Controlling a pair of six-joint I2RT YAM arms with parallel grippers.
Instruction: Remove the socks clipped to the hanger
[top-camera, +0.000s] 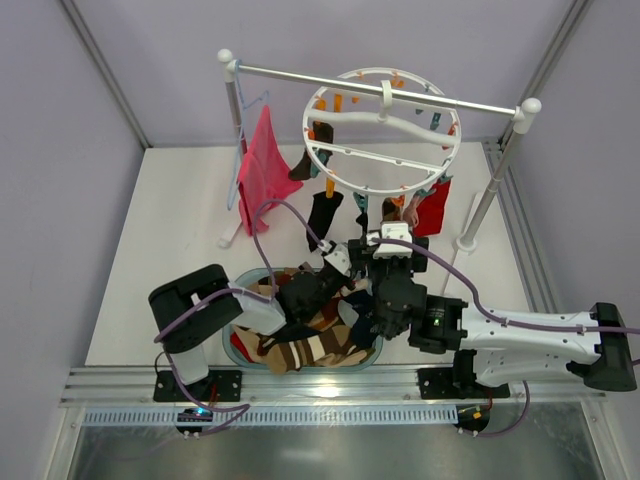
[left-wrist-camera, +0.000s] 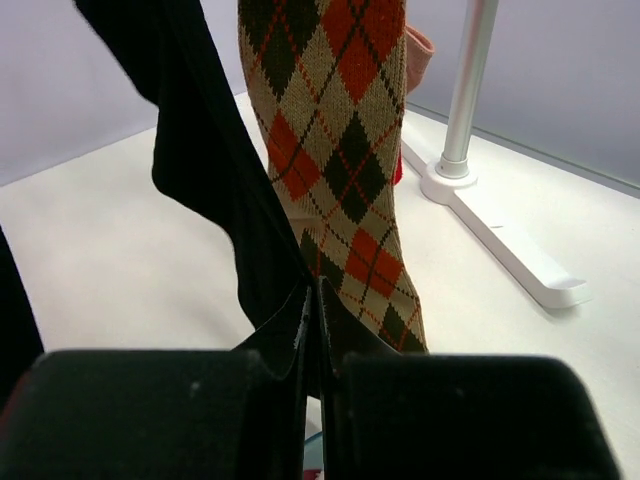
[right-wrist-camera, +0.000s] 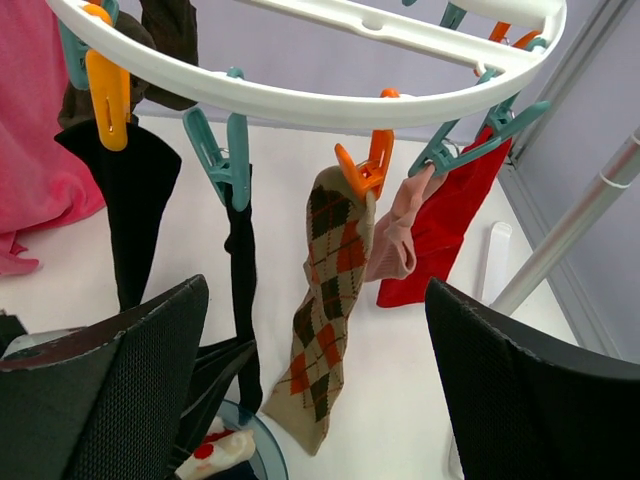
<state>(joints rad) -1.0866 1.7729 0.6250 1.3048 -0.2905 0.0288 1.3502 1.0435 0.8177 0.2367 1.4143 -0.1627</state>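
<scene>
Since my left claw (left-wrist-camera: 312, 335) is clenched on the lower end of the thin black sock (left-wrist-camera: 200, 150), the work now is a clean pull. That sock hangs from a teal clip (right-wrist-camera: 232, 150) on the hanger (right-wrist-camera: 300, 100), just beside the argyle sock (right-wrist-camera: 335, 260), and the two lie close together near my fingers. I judge the best pull is straight down and a little toward me, in line with the clip's mouth. It should be steady rather than snatched, so the hanger does not swing on its rail (top-camera: 400, 90) and the fabric slips free instead of stretching. I should check that no argyle cloth is pinched along with the black. My right claw (right-wrist-camera: 315, 330) hangs released under the hanger, facing the argyle sock, well placed to take it afterwards. Once freed, the black sock belongs in the basin (right-wrist-camera: 265, 445) below.
</scene>
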